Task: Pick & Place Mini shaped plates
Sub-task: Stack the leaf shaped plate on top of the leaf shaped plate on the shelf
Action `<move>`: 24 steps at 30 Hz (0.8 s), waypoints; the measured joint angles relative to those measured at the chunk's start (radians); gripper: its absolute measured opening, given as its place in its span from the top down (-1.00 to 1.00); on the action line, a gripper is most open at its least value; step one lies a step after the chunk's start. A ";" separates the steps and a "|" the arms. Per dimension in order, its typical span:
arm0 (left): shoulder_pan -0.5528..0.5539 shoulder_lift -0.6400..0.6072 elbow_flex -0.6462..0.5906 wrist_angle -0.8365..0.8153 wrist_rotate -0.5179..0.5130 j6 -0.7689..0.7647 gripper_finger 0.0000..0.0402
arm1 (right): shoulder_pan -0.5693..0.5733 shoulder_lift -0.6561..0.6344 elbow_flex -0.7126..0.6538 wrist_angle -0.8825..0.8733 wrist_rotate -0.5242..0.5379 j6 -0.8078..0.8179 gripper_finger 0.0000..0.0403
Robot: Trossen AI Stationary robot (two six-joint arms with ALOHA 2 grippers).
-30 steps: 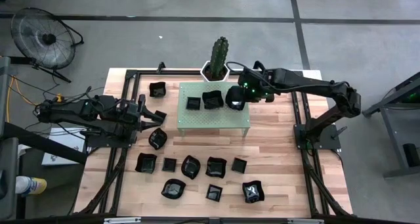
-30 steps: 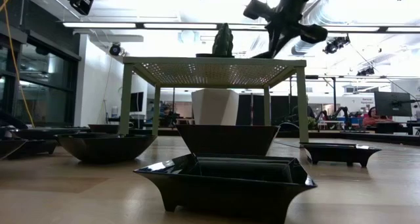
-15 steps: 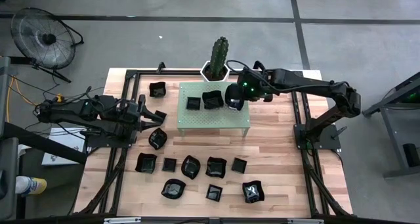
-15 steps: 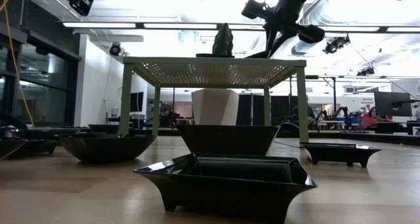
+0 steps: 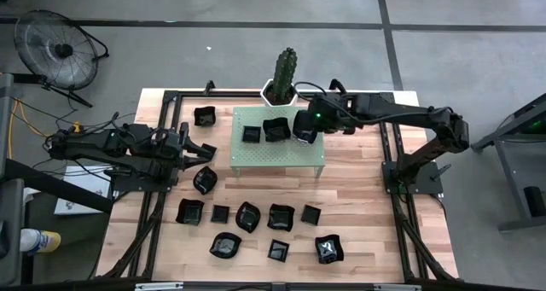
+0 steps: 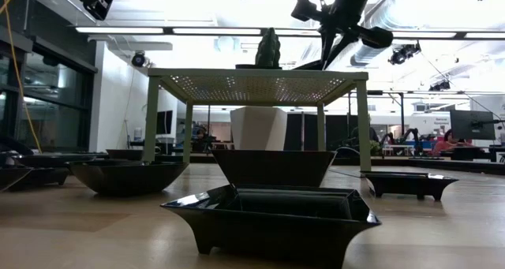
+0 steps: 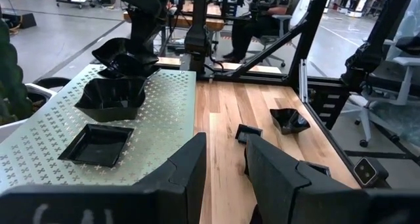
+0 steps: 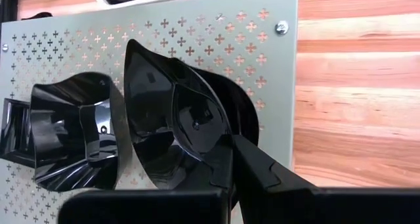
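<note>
Pale green perforated metal stand (image 5: 279, 137): one, on four legs, at the far middle of the wooden slatted table (image 5: 358, 197). It carries three glossy black mini plates: a flat square plate (image 7: 96, 144), a deeper wavy-edged plate (image 7: 111, 97) beside it, and a third, rounded plate (image 8: 172, 122) at the stand's right end.

Right gripper (image 5: 309, 120): one, over the stand's right end. Its fingers are pinched closed on the rim of the rounded plate, which is tilted on edge with its hollow facing the wavy-edged plate just beside the fingers. The stand's right edge with a corner screw (image 8: 281, 27) lies close on the fingers' other side; bare planks beyond it.

Left gripper (image 7: 225, 159): one, high over the table's left side, fingers part-way apart with nothing between them. Ahead of the fingertips runs a bare lane of planks along the stand's front edge; two black plates (image 7: 289, 120) lie further along it.

Loose black plates (image 5: 281, 216) on the table: about eleven in the high view, one near the far-left corner (image 5: 204, 115), one just past the left fingers (image 5: 205, 179), the rest in two rows toward the near edge, apart from one another.

Green cactus in a white faceted pot (image 5: 282, 76): one, just behind the stand.

Black floor fan (image 5: 55, 43): one, off the table.
</note>
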 joint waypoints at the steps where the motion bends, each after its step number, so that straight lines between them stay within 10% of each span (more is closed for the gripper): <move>1: 0.000 0.000 0.000 0.000 0.000 0.000 0.46 | 0.000 0.000 0.000 0.000 0.001 0.000 1.00; 24: 0.000 0.000 0.000 0.000 0.000 0.003 0.46 | 0.000 0.001 0.000 0.000 0.002 -0.001 0.85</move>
